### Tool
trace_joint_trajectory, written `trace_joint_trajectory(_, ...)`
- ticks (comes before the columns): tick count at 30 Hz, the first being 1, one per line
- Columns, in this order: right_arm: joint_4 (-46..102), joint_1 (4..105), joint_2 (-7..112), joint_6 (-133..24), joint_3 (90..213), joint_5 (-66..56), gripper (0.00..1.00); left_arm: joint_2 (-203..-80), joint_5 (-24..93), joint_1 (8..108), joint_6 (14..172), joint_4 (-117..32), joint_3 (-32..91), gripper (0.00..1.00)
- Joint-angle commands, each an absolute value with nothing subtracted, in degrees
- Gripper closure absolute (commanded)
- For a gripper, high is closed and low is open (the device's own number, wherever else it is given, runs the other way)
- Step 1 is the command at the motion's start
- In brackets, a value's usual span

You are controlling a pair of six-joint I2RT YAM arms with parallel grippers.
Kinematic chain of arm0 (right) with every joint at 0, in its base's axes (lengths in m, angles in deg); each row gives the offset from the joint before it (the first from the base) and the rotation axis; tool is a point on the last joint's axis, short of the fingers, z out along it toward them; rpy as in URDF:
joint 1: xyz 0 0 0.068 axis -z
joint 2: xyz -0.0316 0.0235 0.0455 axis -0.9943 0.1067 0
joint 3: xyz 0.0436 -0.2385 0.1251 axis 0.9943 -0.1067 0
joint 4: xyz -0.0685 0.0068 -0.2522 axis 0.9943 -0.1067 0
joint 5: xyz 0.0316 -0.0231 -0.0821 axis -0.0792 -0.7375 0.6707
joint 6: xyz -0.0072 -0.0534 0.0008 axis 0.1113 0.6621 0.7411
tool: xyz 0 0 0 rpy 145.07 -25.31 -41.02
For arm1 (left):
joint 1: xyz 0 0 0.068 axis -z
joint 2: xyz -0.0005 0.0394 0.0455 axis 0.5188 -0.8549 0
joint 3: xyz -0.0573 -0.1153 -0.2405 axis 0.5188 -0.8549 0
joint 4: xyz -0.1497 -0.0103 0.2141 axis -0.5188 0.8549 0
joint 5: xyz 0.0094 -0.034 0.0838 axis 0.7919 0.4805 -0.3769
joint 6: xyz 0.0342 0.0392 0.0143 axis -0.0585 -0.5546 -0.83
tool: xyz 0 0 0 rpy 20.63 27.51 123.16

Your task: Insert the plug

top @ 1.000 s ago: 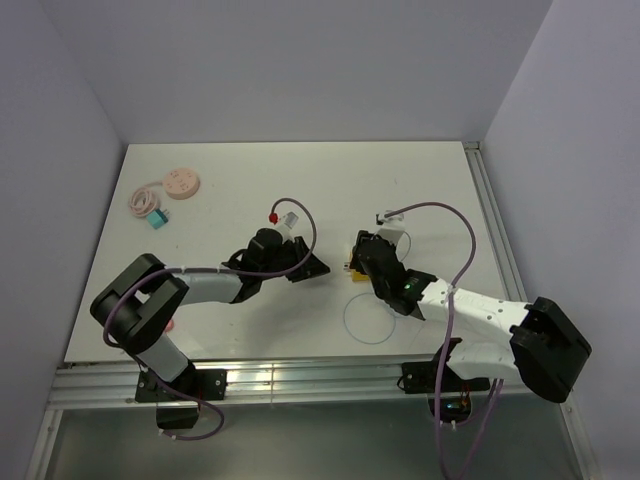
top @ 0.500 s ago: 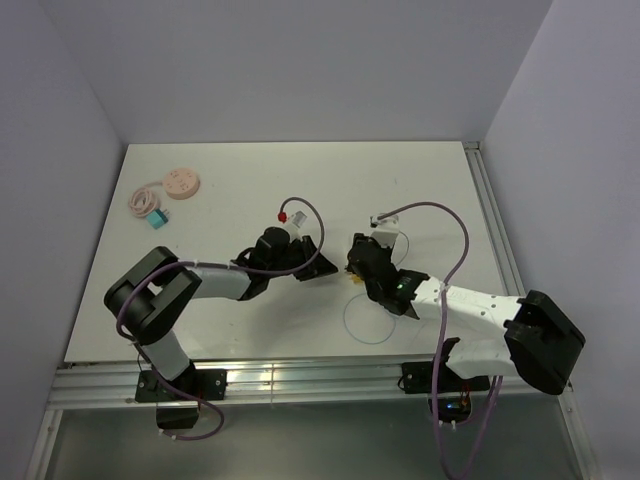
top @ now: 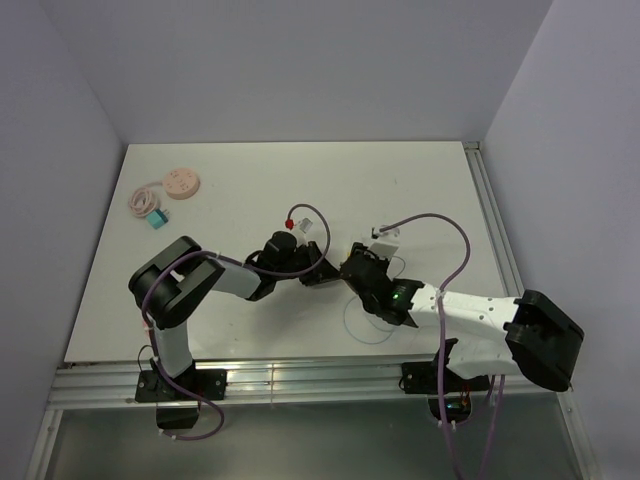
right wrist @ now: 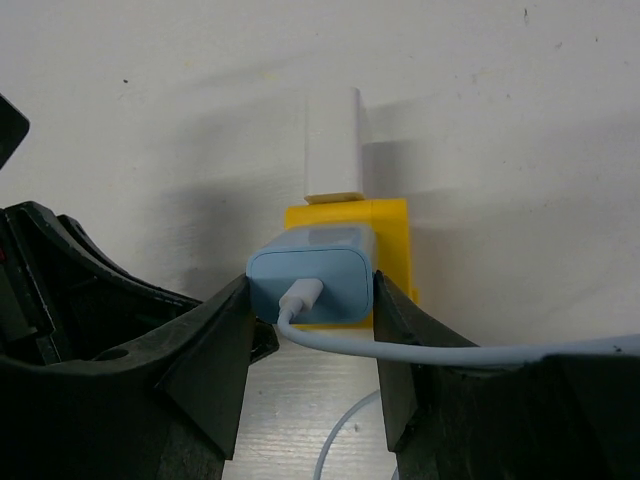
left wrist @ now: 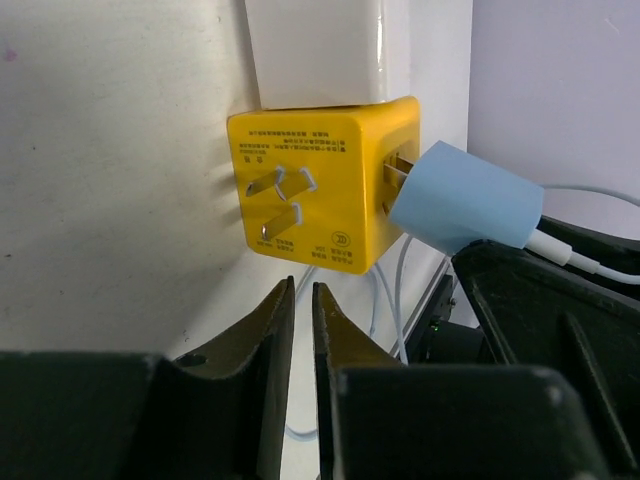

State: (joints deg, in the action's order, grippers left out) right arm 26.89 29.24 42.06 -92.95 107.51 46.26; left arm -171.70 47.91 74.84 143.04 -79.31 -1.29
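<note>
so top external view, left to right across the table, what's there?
Pink disc with its coiled cord, teal block → left gripper → white adapter → right gripper holding the blue charger.

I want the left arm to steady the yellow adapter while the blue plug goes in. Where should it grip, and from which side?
Grip the yellow adapter across its two bare flat faces, coming in from the pronged end facing the left gripper. The white charger fills one face, and the blue plug, held in the right gripper, fills another. Those flat parallel faces should suit the two fingers.
</note>
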Motion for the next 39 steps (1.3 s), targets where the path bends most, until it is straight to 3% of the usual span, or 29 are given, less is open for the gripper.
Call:
trace_joint_trajectory(1,17.9,28.4,46.1,-98.4,105.5,44.2,1.0,-171.8,48.8,75.2,143.4,-82.6,0.8,0.82)
trace_joint_trajectory(10,7.3,28.9,49.8,-94.0,117.2,42.0,1.0,-169.7,45.9,75.0,141.2,-78.6,1.3,0.81)
trace_joint_trajectory(21,7.5,31.7,57.8,-92.4,118.8,32.3,1.0,-169.6,44.5,74.6,141.1,-78.4,0.0,0.81)
trace_joint_trajectory(30,5.6,37.1,49.8,-88.2,121.8,26.3,1.0,-165.3,40.6,73.5,137.5,-74.3,-1.4,0.78)
trace_joint_trajectory(34,1.7,40.3,50.9,-84.1,126.3,19.7,1.0,-165.9,42.1,72.0,136.5,-73.2,0.4,0.72)
trace_joint_trajectory(39,-1.7,43.2,53.5,-79.5,130.1,16.3,1.0,-169.3,44.1,70.3,136.6,-73.2,3.5,0.73)
